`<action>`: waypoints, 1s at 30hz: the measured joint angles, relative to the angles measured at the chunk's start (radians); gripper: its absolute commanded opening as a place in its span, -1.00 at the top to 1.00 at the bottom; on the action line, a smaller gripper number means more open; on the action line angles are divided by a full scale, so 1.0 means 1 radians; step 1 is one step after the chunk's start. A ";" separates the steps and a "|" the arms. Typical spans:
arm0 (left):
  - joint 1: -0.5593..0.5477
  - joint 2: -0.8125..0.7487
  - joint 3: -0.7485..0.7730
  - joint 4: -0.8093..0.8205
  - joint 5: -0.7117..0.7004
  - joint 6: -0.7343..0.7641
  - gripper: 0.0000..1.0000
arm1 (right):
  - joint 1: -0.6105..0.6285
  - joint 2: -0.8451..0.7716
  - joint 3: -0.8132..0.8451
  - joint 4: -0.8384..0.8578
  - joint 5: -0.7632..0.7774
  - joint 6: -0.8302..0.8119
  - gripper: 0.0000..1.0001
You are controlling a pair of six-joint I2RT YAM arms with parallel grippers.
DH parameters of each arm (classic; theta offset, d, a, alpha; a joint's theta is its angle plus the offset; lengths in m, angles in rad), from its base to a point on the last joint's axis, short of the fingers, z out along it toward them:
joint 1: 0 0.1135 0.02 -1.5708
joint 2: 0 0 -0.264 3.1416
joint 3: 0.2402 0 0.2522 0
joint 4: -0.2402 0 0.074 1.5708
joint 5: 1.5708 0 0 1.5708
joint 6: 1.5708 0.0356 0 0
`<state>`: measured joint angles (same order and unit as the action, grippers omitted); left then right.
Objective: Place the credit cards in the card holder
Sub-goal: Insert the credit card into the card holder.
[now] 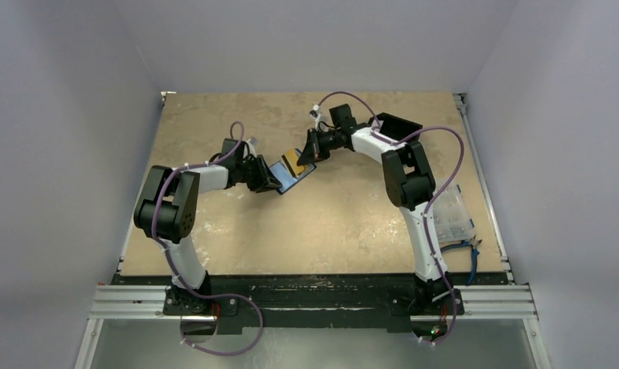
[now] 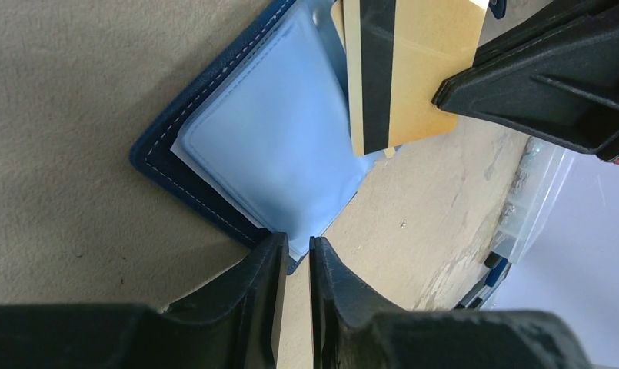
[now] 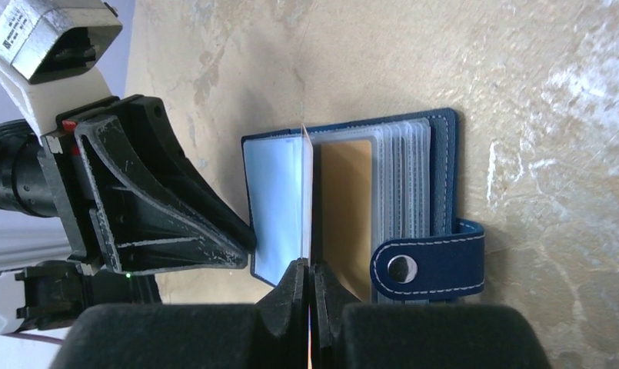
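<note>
I'm at the insertion step: my right tool (image 3: 307, 269) is clenched on a tan plastic credit card with a black stripe (image 2: 421, 77), which juts out just ahead of its tips over the small navy-blue folding card holder (image 2: 275, 138). The card holder lies open on the mottled beige counter (image 3: 521, 77) between the two tools. My left tool (image 2: 296, 244) looks nipped onto the holder's near corner (fingers almost together, that corner between them). Next, I judge, the card's edge must find a clear sleeve's mouth and slide straight in while the left tool pins the holder.
</note>
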<state>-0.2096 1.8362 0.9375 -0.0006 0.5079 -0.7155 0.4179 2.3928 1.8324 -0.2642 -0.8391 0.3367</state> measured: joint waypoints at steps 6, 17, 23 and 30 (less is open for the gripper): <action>0.000 0.000 -0.001 0.001 -0.003 -0.002 0.57 | 0.000 0.014 0.017 -0.070 -0.024 0.003 1.00; 0.000 0.000 -0.003 0.003 -0.006 -0.007 0.58 | 0.000 0.103 0.161 -0.232 -0.069 -0.001 1.00; 0.000 0.000 -0.003 0.003 -0.006 -0.007 0.59 | -0.001 0.168 0.282 -0.349 -0.079 -0.010 1.00; 0.000 0.000 -0.003 0.003 -0.007 -0.007 0.60 | -0.001 0.209 0.366 -0.444 -0.089 -0.042 1.00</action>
<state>-0.2096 1.8362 0.9340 0.0025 0.5011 -0.7223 0.4168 2.6019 2.1983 -0.7086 -0.9276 0.2947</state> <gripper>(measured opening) 0.205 0.059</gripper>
